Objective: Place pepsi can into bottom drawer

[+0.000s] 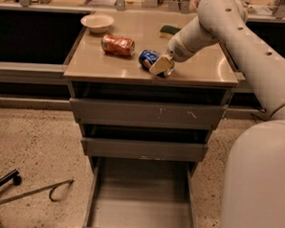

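Note:
The pepsi can (146, 57), blue with silver ends, lies on its side near the front middle of the tan cabinet top (202, 71). My gripper (161, 65) reaches in from the upper right and sits right against the can's right end, hiding part of it. The bottom drawer (140, 204) is pulled open below, its wide grey floor bare.
An orange-red dented can (118, 44) lies left of the pepsi can. A white bowl (97, 22) and a green sponge (170, 29) sit farther back. Two shallower drawers (147, 114) are above the open one. My white body (258, 184) fills the right. A dark bar (28, 191) lies on the floor.

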{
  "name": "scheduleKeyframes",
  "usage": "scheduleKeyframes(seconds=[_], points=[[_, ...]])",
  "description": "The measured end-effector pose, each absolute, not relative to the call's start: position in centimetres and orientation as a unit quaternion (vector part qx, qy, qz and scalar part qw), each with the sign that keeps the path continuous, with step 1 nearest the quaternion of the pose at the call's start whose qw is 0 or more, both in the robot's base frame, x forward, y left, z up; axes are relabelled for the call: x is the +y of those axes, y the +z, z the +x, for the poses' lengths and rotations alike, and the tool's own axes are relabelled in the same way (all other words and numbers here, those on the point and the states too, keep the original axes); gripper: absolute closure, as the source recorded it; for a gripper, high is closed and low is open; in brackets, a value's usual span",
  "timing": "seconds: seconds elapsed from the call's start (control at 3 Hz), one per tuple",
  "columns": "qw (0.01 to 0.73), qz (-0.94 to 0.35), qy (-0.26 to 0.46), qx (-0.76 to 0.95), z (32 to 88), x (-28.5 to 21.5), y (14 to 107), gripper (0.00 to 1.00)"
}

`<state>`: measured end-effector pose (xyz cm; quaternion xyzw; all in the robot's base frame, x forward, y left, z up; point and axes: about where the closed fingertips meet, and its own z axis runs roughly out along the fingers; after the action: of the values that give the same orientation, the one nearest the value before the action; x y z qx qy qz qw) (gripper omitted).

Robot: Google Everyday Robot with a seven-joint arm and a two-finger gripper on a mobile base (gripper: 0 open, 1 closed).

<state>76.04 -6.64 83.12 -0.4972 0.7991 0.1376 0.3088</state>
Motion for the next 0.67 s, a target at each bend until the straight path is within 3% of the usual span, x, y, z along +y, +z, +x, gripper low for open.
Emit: scheduleKeyframes(seconds=[0.33, 0.67], points=[[0.288, -0.523, 0.125, 0.792, 73.3, -7.2, 84.6, 0.89], [0.269, -0.555, 0.153, 0.772, 67.1, -8.7, 86.4, 1.0]])
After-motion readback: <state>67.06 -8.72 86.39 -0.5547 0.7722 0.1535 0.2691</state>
